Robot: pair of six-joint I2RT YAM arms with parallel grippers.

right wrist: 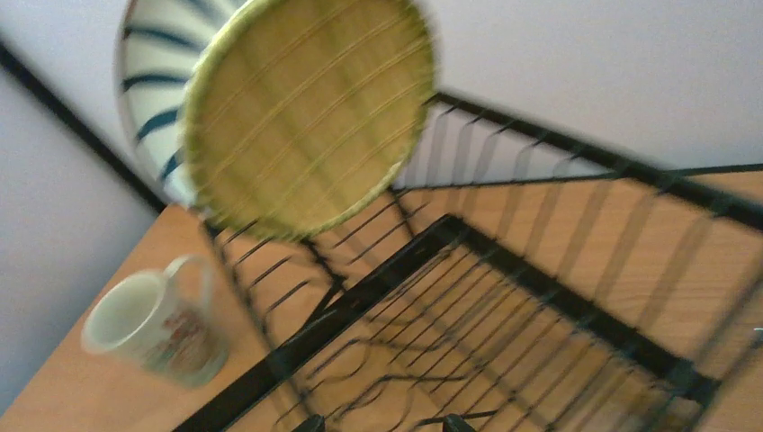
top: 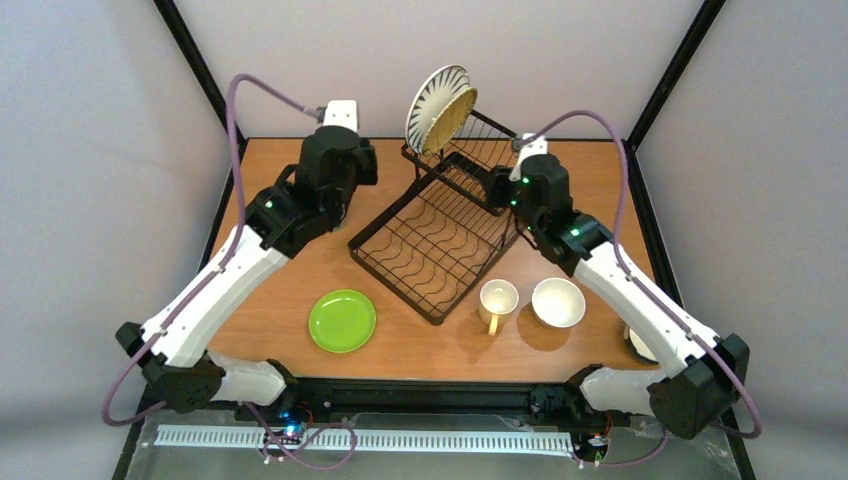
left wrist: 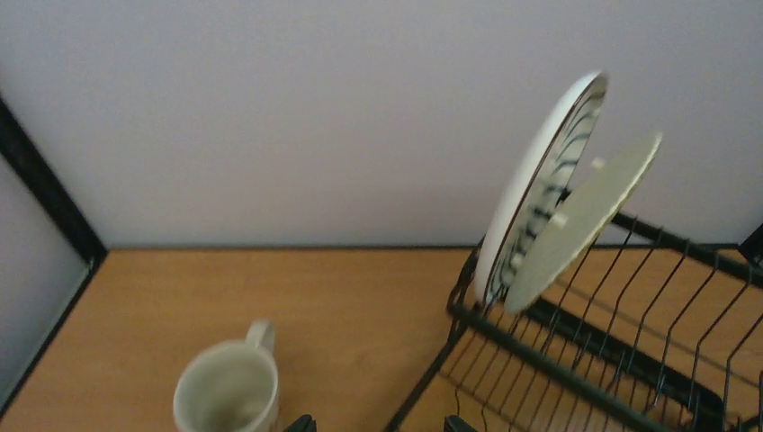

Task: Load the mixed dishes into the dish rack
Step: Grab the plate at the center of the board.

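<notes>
The black wire dish rack (top: 432,250) lies at the table's middle. A black-and-white striped plate (top: 430,98) and a woven bamboo plate (top: 452,118) stand on edge in its taller far section. A lime-green plate (top: 342,320), a pale mug (top: 498,301) and a white bowl (top: 558,302) sit on the table in front. In the left wrist view a second mug (left wrist: 227,391) stands left of the rack (left wrist: 576,378). My left gripper (left wrist: 380,425) hangs open beside that mug. My right gripper (right wrist: 382,425) is open above the rack's wires (right wrist: 504,297), holding nothing.
A small pale dish (top: 636,345) peeks out from under the right arm at the table's right edge. The printed mug (right wrist: 157,328) stands close to the rack's left side. Black frame posts rise at the far corners.
</notes>
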